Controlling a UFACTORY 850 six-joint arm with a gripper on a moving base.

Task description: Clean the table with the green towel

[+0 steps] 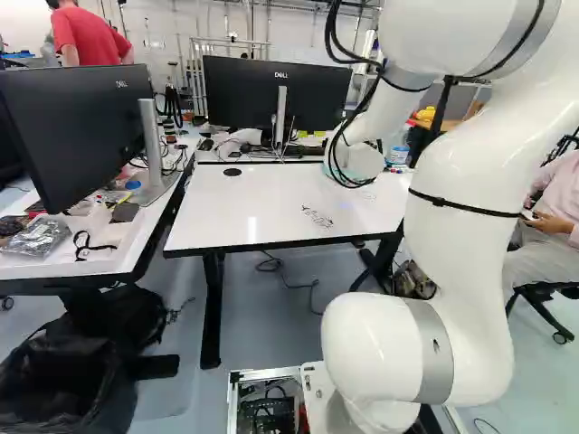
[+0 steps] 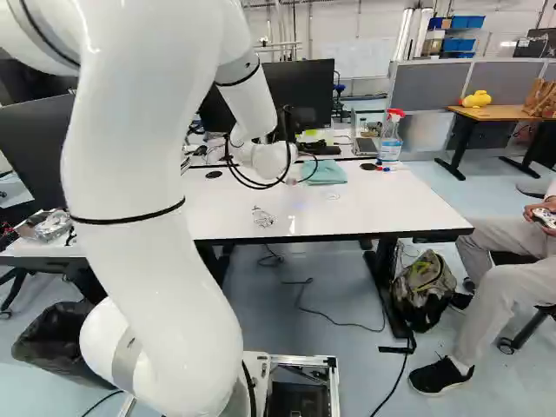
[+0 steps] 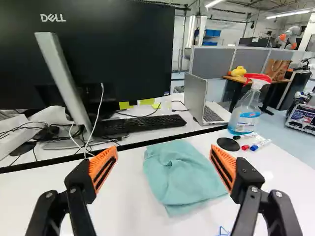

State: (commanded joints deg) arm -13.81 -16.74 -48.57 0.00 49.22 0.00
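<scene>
- Gaping wide, the pincer (image 3: 164, 147) points toward the crumpled green towel (image 3: 179, 172), its fingers spread.
- The towel lies on the far part of the white tabletop (image 2: 382, 208).
- Right of it stands a spray bottle (image 3: 245, 114), near markers (image 3: 260, 145).
- Scribbles (image 2: 263, 216) mark the near side.

The pale green towel (image 3: 179, 172) lies rumpled and loosely folded near the far edge of the white, black-edged table (image 2: 391, 200), which bears scribbles (image 2: 262, 217) toward its near edge.
</scene>
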